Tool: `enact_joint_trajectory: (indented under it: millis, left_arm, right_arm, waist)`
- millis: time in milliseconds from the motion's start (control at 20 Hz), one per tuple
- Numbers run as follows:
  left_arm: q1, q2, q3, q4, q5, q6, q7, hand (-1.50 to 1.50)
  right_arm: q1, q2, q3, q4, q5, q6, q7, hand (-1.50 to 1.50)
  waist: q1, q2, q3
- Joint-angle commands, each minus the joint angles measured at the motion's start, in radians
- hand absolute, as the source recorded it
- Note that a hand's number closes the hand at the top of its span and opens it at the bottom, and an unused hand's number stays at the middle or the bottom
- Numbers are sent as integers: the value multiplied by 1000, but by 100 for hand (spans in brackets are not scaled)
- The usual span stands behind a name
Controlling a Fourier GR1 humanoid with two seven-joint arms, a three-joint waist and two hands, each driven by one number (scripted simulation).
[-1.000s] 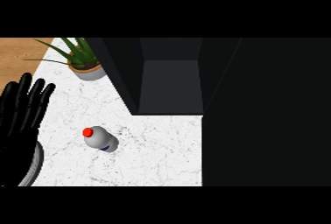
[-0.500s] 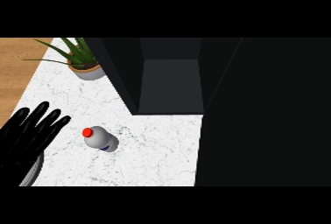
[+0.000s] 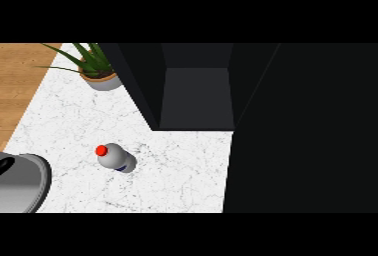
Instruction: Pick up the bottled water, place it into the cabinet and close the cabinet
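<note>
The water bottle (image 3: 116,158), pale with a red cap, stands upright on the white marble counter (image 3: 81,125) left of centre. Behind and right of it the dark cabinet (image 3: 198,97) stands open, its inside showing as a grey recess. A large dark panel (image 3: 303,130), probably the open door, fills the right side of the view. Only a black fingertip of the left hand shows in the head view, at the lower left edge.
A potted green plant (image 3: 96,70) sits at the counter's back left, beside the cabinet. A round grey metal object (image 3: 18,185) juts in at the lower left edge. Wooden floor (image 3: 18,75) shows beyond the counter's left edge.
The left hand, raised open at the left edge a second ago, sank down and left and has almost gone out of view, uncovering the grey round object. The bottle has not moved.
</note>
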Motion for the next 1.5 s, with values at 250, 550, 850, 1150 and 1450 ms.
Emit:
enact_joint_trajectory:
  millis: [250,550,850,1150,1450]
  left_arm:
    - [-6,-6,78,6,58,-13,100,-150]
    - [-15,-52,77,16,31,-24,122,-150]
    - [-2,-76,114,-18,21,-16,152,-150]
    - [-126,-119,47,31,-144,11,144,-150]
    - [-147,-209,-21,141,-294,-47,109,-150]
  right_arm:
    - [-73,31,100,-128,91,-85,179,-150]
    - [-95,-7,55,-158,52,-92,205,-150]
    - [-90,-22,85,-180,71,-119,226,-150]
    - [-105,-23,115,-192,112,-158,245,-150]
    - [-27,-67,163,-228,87,-137,212,-150]
  waist:
    - [-5,2,0]
    - [-8,3,0]
    - [-8,2,0]
    - [-19,3,0]
    - [-25,2,0]
